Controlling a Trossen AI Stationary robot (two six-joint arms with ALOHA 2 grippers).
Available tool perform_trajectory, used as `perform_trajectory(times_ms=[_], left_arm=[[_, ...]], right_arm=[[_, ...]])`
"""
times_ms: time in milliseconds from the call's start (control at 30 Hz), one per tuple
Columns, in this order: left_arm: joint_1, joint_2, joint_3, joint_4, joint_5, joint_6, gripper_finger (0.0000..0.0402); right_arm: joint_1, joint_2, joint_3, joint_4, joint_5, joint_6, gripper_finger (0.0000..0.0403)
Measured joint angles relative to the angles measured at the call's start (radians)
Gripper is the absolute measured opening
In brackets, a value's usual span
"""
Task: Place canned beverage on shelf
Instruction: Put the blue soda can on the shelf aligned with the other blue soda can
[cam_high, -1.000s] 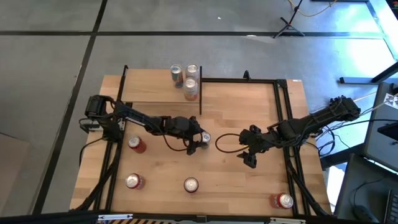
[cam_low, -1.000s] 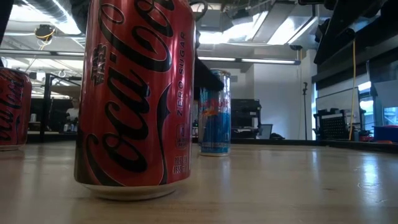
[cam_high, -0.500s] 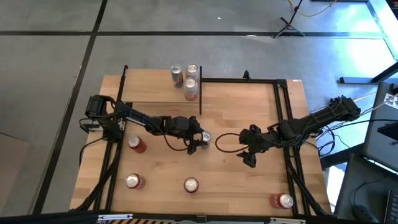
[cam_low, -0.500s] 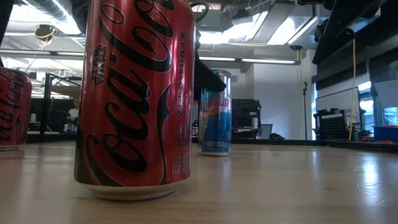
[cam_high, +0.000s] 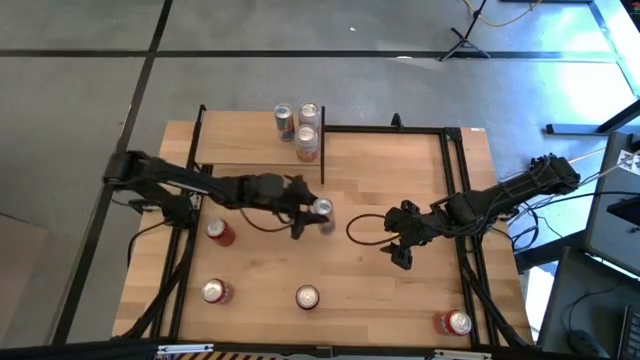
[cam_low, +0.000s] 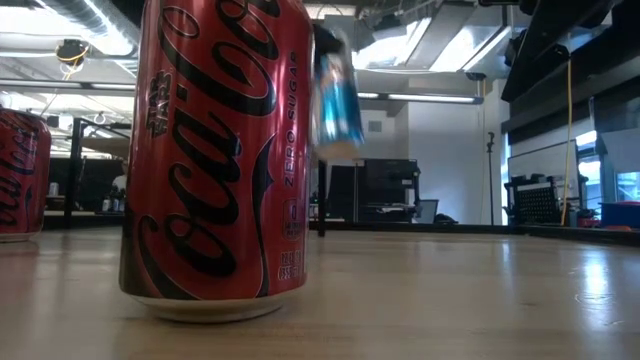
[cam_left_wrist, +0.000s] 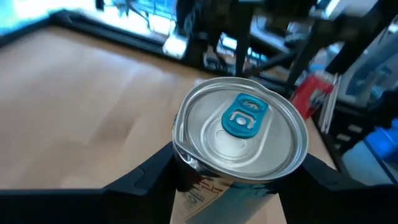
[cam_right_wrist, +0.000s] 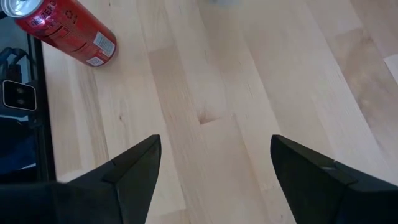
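Note:
A slim blue-and-silver can (cam_high: 321, 208) with a blue tab (cam_left_wrist: 243, 117) is held by my left gripper (cam_high: 312, 214) above the middle of the table. In the low view the can (cam_low: 336, 98) hangs in the air behind a big red can (cam_low: 215, 150). The shelf (cam_high: 245, 145), a raised light-wood board with black posts, is at the far left and carries three upright cans (cam_high: 300, 125) at its right end. My right gripper (cam_high: 401, 247) is open and empty over the table right of centre, and also shows in its wrist view (cam_right_wrist: 214, 168). My left gripper pinches the can's side wall just under the top rim (cam_left_wrist: 186, 158) between its two fingers, one finger (cam_left_wrist: 149, 177) on each side. The fingers come about level from the table's left. The can is lifted clear of the table, roughly upright, top up.
Red cans stand on the table: one near the left arm (cam_high: 219, 231), two along the near edge (cam_high: 214, 291) (cam_high: 307, 297), one at the near right corner (cam_high: 455, 322). A black rail frame (cam_high: 455, 180) runs along the table's right and far sides. A black cable loops by the right gripper (cam_high: 362, 228).
My left gripper, shut on the blue-and-silver can, has gone up and a little toward the table's far-left, toward the shelf. The can stood on the table before and is now lifted clear, still top up. My right arm has kept still.

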Motion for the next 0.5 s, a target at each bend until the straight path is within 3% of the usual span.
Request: perform_trajectory(times_ms=[267, 500], left_arm=[[0.030, -0.273, 0.000, -0.309, -0.126, 0.023, 0.0197], [0.126, -0.458, 0.000, -0.470, -0.139, 0.041, 0.0198]], right_arm=[[-0.011, 0.000, 0.000, 0.001, 0.033, -0.061, 0.0291], [-0.102, 0.000, 0.000, 0.049, 0.035, -0.106, 0.0291]])
